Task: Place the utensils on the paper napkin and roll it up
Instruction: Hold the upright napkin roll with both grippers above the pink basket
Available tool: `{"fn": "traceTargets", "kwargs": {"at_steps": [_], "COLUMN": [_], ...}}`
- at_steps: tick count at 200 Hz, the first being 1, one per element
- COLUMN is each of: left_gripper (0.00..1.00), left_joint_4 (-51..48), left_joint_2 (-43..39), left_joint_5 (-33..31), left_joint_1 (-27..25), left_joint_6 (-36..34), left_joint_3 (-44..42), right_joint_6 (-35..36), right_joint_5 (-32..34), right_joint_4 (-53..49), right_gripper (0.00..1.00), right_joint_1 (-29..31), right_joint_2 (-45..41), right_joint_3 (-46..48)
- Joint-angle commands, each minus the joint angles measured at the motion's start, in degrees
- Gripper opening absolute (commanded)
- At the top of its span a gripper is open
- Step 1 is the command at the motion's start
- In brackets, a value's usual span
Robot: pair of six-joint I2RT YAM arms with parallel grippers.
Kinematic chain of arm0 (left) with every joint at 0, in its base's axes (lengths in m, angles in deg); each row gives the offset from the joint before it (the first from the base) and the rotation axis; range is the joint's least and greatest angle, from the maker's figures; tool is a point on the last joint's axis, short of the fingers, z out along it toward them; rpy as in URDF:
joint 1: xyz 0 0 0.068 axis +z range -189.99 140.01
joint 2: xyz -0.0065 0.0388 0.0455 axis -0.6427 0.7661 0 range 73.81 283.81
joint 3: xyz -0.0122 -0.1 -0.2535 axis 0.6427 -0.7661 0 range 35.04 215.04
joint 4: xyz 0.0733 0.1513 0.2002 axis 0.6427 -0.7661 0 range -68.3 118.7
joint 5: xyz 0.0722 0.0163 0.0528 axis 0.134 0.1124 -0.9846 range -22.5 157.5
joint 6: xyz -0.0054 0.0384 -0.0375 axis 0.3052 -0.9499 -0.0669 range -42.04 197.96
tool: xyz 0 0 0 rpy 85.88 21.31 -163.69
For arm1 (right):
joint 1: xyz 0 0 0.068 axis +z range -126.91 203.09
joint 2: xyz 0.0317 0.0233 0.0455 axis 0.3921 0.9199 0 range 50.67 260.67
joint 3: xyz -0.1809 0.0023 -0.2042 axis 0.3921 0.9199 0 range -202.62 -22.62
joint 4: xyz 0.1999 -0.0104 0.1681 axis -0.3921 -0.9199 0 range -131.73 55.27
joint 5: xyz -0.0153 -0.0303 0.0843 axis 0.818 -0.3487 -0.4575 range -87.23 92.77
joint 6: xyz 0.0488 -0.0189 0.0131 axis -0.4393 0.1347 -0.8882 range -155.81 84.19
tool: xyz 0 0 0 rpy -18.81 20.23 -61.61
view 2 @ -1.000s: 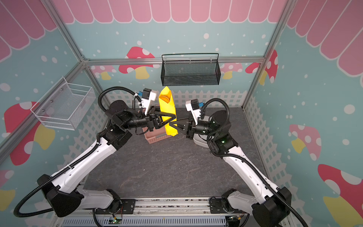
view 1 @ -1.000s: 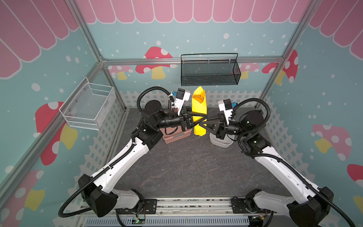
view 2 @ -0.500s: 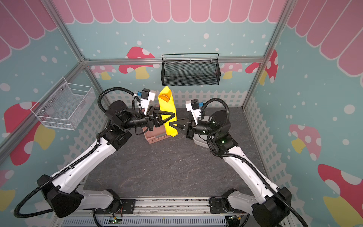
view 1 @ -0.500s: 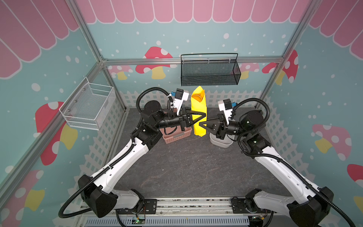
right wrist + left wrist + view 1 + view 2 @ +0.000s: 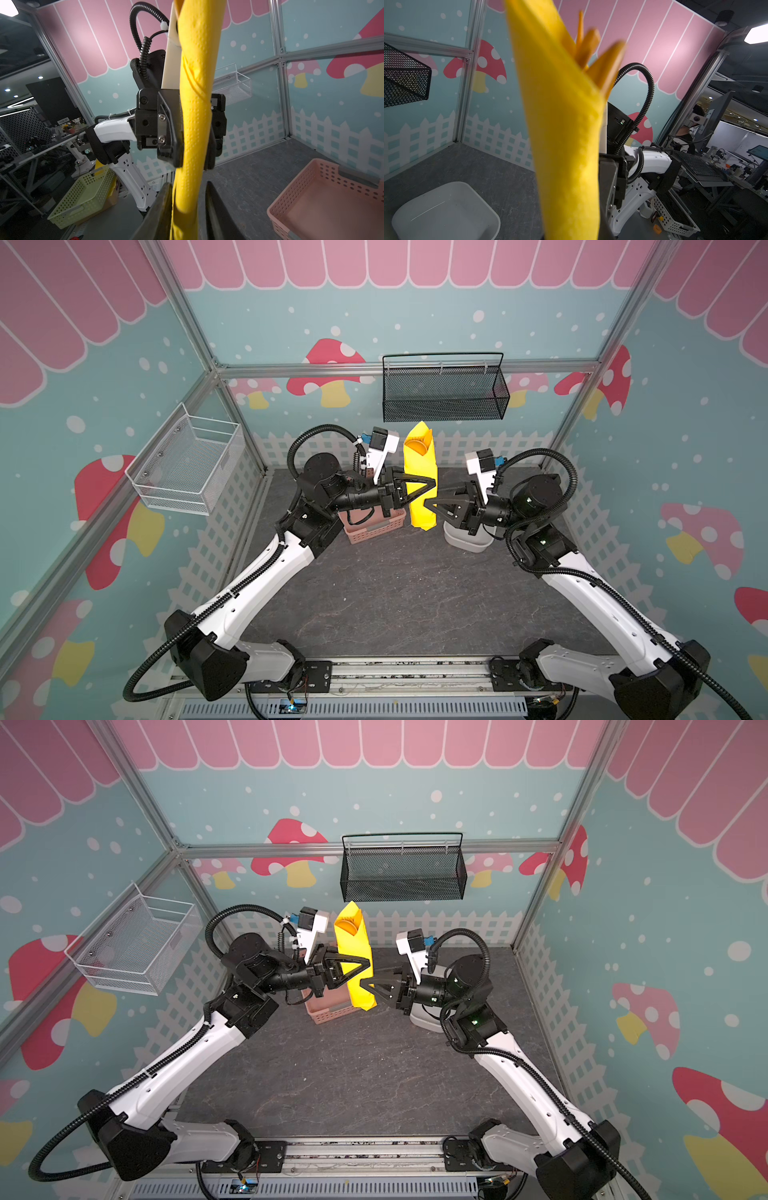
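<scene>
Grey tabletop (image 5: 395,593); left claw (image 5: 432,485) grips napkin roll (image 5: 422,460) w/ utensils (image 5: 415,445).

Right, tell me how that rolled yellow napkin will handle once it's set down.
The paper napkin looks soft: it creases where the left end effector pinches it, so it probably dents easily. The utensils poking from its open top likely stiffen it, yet could slide out if tipped. Laid down, the tube may roll or loosen.

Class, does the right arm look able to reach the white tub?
Probably yes: the right gripper stands open around the paper napkin, which the left gripper holds, and the white tub sits uncovered beneath that arm.
</scene>
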Motion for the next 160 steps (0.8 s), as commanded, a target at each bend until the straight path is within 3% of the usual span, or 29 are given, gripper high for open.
{"fn": "traceTargets", "kwargs": {"at_steps": [1, 94, 160], "left_gripper": [0.07, 0.07, 0.1], "left_joint_4": [1.1, 1.4, 1.0], "left_joint_2": [-1.3, -1.2, -1.3], "left_joint_5": [0.9, 0.9, 0.0], "left_joint_1": [0.2, 0.2, 0.2], "left_joint_6": [0.3, 1.0, 0.8], "left_joint_3": [0.4, 0.3, 0.2], "right_joint_6": [0.9, 2.1, 2.0], "right_joint_5": [1.6, 3.6, 3.6], "right_joint_4": [-0.2, -2.5, -2.6], "right_gripper": [0.35, 0.27, 0.04], "right_joint_1": [0.1, 0.1, 0.1], "right_joint_2": [-1.4, -0.5, -0.2], "right_joint_3": [-0.6, -3.4, -3.2]}}
